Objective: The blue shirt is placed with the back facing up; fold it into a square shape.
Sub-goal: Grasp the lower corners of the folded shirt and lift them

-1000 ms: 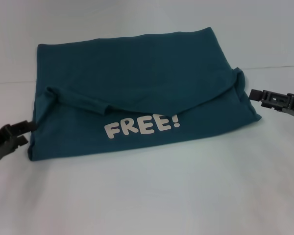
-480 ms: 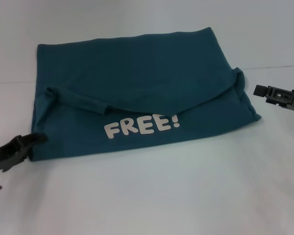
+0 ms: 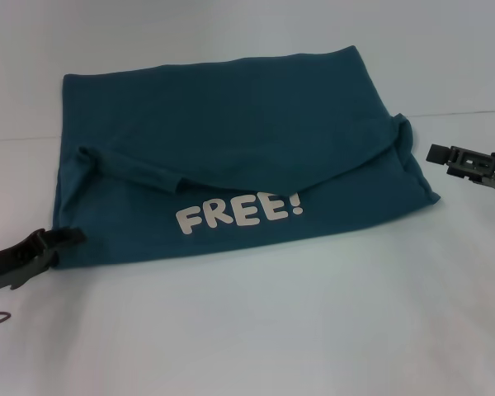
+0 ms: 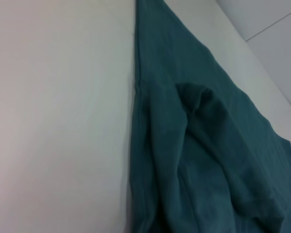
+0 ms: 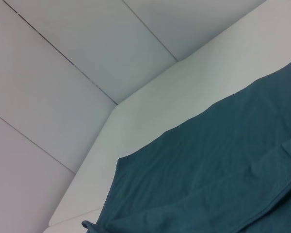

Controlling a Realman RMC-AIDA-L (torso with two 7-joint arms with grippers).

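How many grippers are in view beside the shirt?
2. The left gripper sits at the blue shirt's near left corner; the right gripper hangs just off its right edge, apart from the fabric.

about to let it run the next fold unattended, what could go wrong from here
The left claw sits at the near left corner of the blue shirt; pushing in low could bunch the stacked layers rather than get under them. The right claw is off the right edge, so an uneven lift might skew the fold. The folded-over flap above the FREE! print already lies crooked with a rumpled sleeve, so the result may not come out square.
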